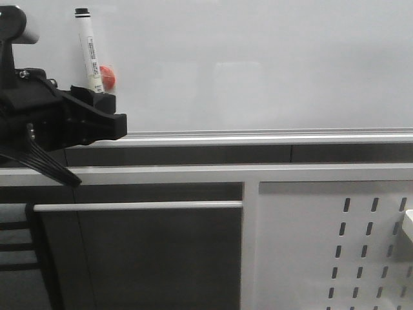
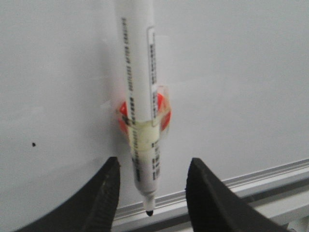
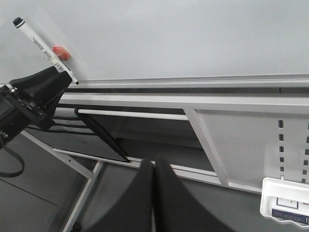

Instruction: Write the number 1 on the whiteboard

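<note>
Whiteboard (image 1: 258, 64) unmarked; clipped marker (image 2: 140, 96) label print unreadable, between open left end effector (image 2: 152, 181) fingers.

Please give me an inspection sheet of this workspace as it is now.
Surface: whiteboard glossy, no stroke seen.
Job's things: marker held in a red clip on the board, tip down, uncapped.
Clutter: white tray low beside the perforated panel.
Grippers: left gripper open, one finger on each side of the marker; right gripper shut, empty, away from the board.
Cables: black cables under the left arm.
Surroundings: aluminium rail, white frame below.
</note>
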`<state>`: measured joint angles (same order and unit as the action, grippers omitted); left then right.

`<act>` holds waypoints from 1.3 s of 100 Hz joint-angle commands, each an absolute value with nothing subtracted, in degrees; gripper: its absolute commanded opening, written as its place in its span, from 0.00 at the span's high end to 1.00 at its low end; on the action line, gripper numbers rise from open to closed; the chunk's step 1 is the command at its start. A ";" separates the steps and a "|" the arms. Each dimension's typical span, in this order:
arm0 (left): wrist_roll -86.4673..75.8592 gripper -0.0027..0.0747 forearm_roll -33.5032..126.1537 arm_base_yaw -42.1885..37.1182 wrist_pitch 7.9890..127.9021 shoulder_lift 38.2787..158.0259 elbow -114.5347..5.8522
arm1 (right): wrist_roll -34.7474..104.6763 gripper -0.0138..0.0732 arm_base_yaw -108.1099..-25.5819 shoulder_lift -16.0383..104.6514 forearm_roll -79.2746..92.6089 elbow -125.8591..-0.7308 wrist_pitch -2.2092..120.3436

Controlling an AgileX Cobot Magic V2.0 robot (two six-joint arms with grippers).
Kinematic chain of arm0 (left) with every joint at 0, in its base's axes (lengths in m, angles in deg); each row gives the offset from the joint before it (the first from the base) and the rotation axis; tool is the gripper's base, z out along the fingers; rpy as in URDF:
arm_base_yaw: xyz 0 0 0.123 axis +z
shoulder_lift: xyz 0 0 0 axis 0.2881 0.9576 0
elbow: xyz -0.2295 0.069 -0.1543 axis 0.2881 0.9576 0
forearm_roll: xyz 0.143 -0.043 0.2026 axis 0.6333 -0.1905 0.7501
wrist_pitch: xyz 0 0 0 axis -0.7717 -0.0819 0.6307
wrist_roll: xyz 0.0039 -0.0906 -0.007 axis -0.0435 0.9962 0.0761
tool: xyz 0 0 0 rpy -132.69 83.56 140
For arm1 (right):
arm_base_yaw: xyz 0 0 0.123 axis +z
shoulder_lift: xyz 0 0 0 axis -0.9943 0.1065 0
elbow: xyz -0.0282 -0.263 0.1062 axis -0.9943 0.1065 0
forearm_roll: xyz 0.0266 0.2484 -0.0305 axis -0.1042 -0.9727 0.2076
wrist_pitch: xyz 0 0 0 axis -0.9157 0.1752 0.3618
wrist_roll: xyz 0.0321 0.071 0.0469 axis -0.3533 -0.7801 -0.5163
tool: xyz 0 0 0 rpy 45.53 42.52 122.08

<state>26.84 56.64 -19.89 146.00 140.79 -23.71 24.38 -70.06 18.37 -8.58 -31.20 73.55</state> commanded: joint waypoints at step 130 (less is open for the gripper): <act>26.37 0.62 59.60 -18.49 148.90 139.73 -26.64 | 25.03 0.92 -69.96 18.91 -9.85 -33.03 66.89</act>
<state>26.17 58.43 -18.46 144.37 140.91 -25.91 24.51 -70.06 18.37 -8.91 -31.20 70.78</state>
